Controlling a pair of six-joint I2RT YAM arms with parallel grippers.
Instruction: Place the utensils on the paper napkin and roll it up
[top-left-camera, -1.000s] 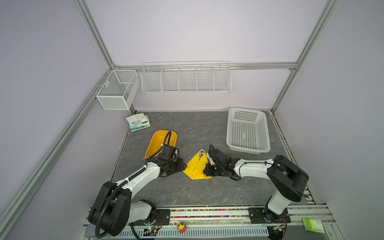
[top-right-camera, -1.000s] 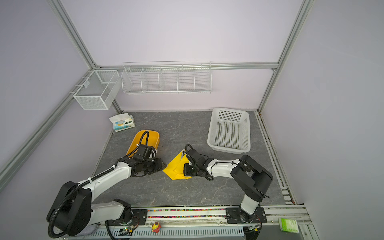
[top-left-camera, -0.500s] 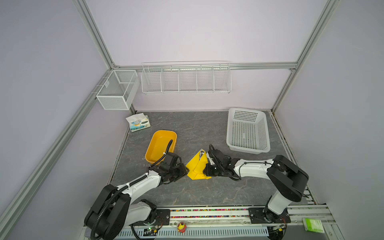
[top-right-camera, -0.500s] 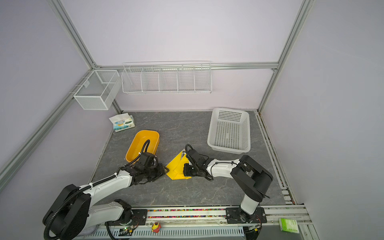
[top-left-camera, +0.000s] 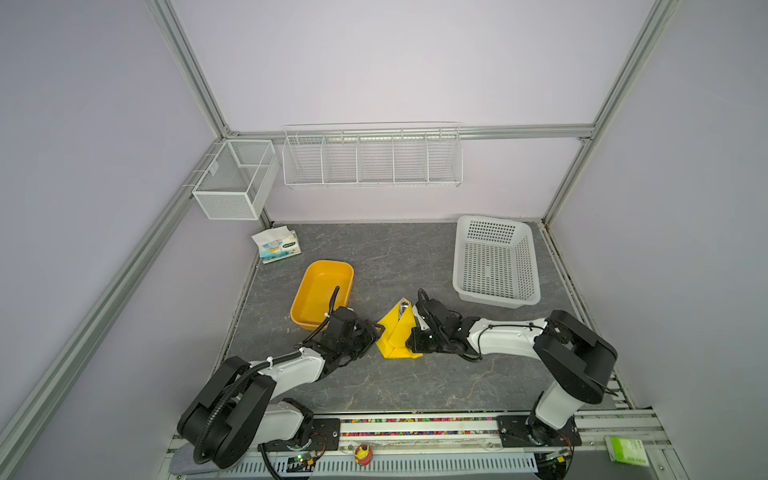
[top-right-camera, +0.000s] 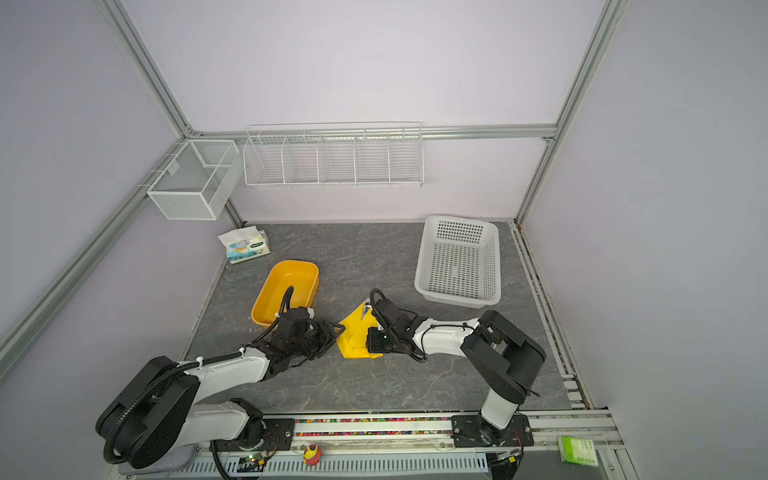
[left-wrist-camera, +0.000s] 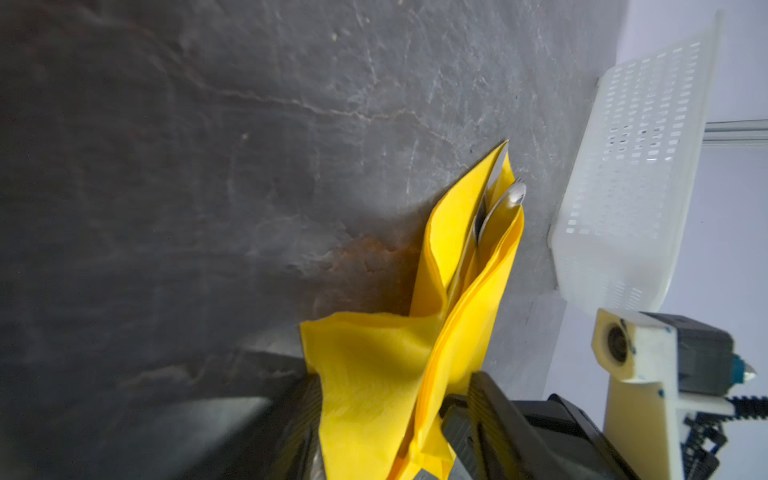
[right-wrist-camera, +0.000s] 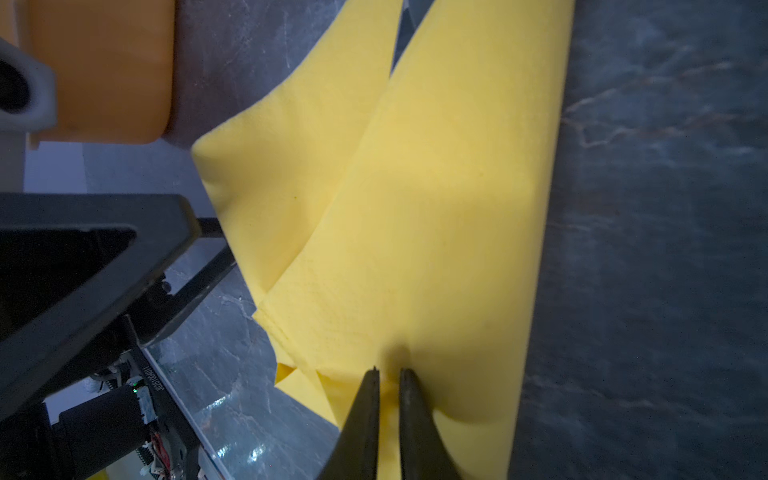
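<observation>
Folded napkin (top-left-camera: 397, 337), utensils (left-wrist-camera: 513, 194) poking from its far end, lies mid-table (top-left-camera: 415, 257), apart from tray (top-left-camera: 309, 277) and basket (top-left-camera: 458, 253); right gripper (right-wrist-camera: 389, 372) pinches its edge; left gripper (top-left-camera: 372, 333) stands open astride its side.

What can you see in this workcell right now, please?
paper napkin: one, yellow, folded, table centre.
utensils: count unclear, silver, ends poking from napkin.
tray: one, orange-yellow, left of napkin.
basket: one, white, far right.
tissue pack: one, white-blue, far left.
wire rack: one, white, back wall.
mesh box: one, white, left wall.
green pack: one, front rail.
table: one, dark grey.
left gripper: one, black, open around napkin corner.
right gripper: one, black, pinching napkin.
</observation>
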